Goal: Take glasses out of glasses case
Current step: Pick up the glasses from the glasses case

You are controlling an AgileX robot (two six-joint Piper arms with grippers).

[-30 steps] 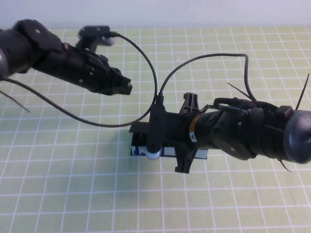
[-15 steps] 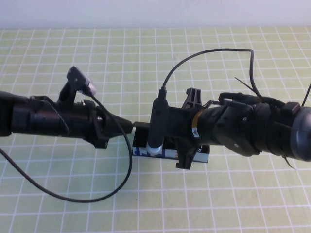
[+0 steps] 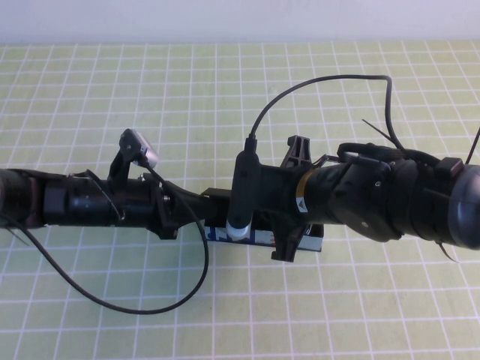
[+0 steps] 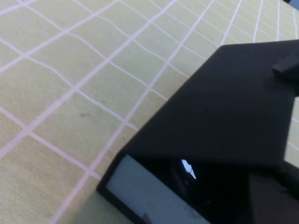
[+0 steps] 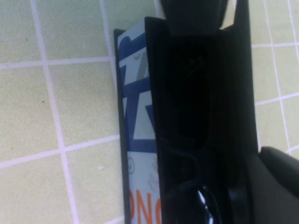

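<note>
The glasses case [image 3: 217, 233] lies mid-table, largely under my right arm; its pale blue front shows. In the right wrist view the case [image 5: 138, 140] is open, its lid [image 5: 243, 93] stands up, and the black glasses [image 5: 187, 116] lie inside. My right gripper [image 3: 285, 225] hangs directly over the case, with one finger [image 5: 275, 182] beside the lid. My left gripper [image 3: 202, 202] reaches in from the left and meets the case's left end; its tip also shows in the right wrist view [image 5: 191, 14]. The left wrist view shows the raised lid [image 4: 233, 102] and the dark inside.
A green mat with a white grid [image 3: 112, 300] covers the table. The left arm's cable [image 3: 150, 307] loops over the mat in front of that arm. The right arm's cable [image 3: 322, 81] arcs above the case.
My left arm has swung from the far left down to the case's left end and has edged closer in the last half second. My right arm has hardly moved.
</note>
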